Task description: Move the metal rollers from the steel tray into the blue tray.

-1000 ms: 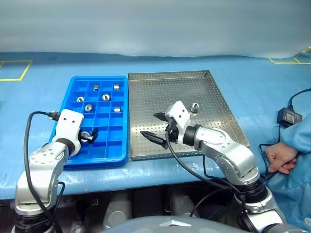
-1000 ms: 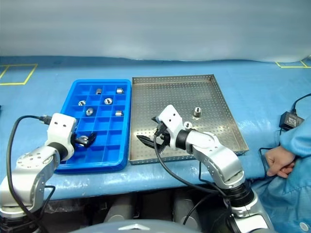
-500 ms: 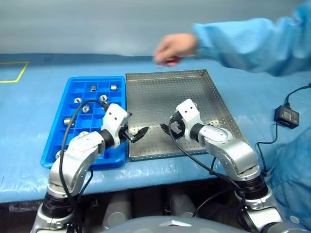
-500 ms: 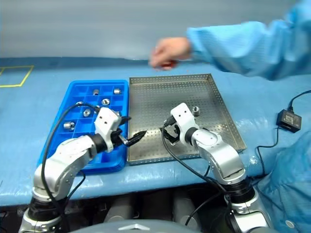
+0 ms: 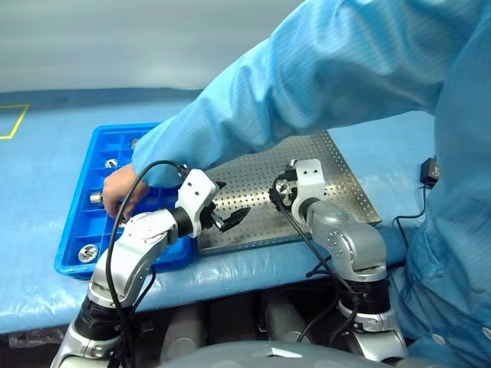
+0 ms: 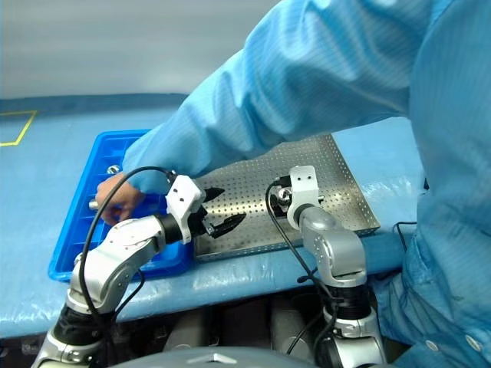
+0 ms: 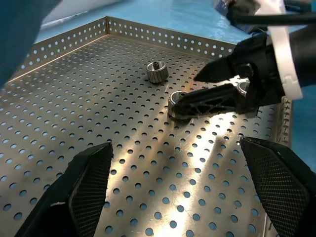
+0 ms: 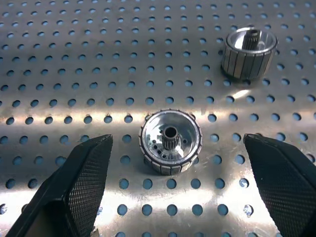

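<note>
Grey perforated metal, the steel tray is the largest thing and lies to the right of the blue tray, over which a person's sleeve reaches, the hand inside its compartments. Two metal rollers stay on the steel floor: the nearer roller stands upright, hollow centre up, directly ahead of the right gripper and between its two fingers, which are wide apart and hold nothing; the farther roller stands a little beyond. The left gripper also is fully open and empty, near the front rim, farther away. I judge the right arm better placed. Both rollers are shiny, ribbed around the side.
</note>
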Robot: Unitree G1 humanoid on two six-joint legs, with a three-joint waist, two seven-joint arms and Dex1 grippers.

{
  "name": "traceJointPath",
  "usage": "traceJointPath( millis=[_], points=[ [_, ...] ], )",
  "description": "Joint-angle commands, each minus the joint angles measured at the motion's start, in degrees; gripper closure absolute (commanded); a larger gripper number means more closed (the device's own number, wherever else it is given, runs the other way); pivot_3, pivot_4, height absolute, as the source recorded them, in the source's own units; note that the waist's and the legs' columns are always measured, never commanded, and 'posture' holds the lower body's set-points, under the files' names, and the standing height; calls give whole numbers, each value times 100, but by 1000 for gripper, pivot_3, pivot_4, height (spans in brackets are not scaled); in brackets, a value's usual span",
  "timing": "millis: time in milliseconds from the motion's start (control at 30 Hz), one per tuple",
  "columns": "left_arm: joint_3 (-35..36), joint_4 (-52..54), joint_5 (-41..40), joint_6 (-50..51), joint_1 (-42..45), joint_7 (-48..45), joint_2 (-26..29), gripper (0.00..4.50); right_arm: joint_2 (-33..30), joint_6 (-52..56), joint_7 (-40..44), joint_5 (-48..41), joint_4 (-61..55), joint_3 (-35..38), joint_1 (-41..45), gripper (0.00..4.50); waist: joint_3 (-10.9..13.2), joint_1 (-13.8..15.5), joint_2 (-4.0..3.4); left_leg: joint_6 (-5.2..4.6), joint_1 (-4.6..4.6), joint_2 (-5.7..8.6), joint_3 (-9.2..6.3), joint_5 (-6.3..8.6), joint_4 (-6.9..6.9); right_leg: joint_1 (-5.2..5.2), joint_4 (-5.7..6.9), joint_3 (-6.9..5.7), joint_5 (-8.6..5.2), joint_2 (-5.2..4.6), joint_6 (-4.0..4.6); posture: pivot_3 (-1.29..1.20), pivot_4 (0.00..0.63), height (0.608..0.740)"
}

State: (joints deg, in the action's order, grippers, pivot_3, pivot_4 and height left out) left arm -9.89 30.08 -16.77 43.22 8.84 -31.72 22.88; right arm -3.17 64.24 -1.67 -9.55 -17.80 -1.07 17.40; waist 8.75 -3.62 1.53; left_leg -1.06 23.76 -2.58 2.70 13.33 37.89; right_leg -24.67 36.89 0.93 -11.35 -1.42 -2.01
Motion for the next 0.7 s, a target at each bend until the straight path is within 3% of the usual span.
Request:
traceJointPath(
  millis=[33, 67, 167, 300, 500, 633, 700],
  points=[
    [21, 212, -66, -109, -54, 17, 30, 12, 126, -223, -40, 28, 208, 158, 111, 0, 1, -5, -1, 0, -1, 0, 0, 0, -1, 0, 0, 0, 0, 0, 0, -59, 150, 740],
    [32, 235, -68, -102, -80, 38, 30, 12, 169, -264, -49, 41, 283, 152, 127, 0, 1, -4, -1, 0, 1, 0, 0, 0, -2, -2, 0, 0, 0, 1, 0, -53, 150, 740],
    [39, 301, -66, -74, -158, 99, 35, 0, 230, -382, -77, 95, 404, 84, 151, 553, 1, -1, -1, 0, 0, -1, -1, 0, -3, -2, 0, 0, 0, 1, 0, -38, 150, 740],
    [63, 361, -85, -57, -229, 143, 42, 0, 213, -519, -32, 149, 442, 3, 186, 1793, 1, 10, -2, 0, 0, -1, -1, 0, -4, -1, 0, -1, 0, 1, 0, -30, 150, 740],
    [56, 377, -90, -53, -298, 197, 50, 0, 258, -638, 35, 158, 536, -12, 216, 1793, 1, 22, -2, 0, 0, -1, -2, 0, -5, -2, -1, -1, -1, 1, 0, -26, 150, 740],
    [70, 433, -103, -3, -333, 224, 57, 0, 264, -760, 124, 144, 526, -39, 205, 2702, 2, 23, -2, 0, 0, -1, -1, 0, -5, -2, -2, -1, -1, 0, 0, -22, 150, 740],
    [112, 466, -108, 32, -370, 245, 83, 0, 224, -773, 192, 144, 451, -110, 211, 2796, 2, 24, -2, 0, 0, -1, -1, 0, -6, -2, -2, -1, -1, 0, 0, -21, 150, 740]
  ],
)
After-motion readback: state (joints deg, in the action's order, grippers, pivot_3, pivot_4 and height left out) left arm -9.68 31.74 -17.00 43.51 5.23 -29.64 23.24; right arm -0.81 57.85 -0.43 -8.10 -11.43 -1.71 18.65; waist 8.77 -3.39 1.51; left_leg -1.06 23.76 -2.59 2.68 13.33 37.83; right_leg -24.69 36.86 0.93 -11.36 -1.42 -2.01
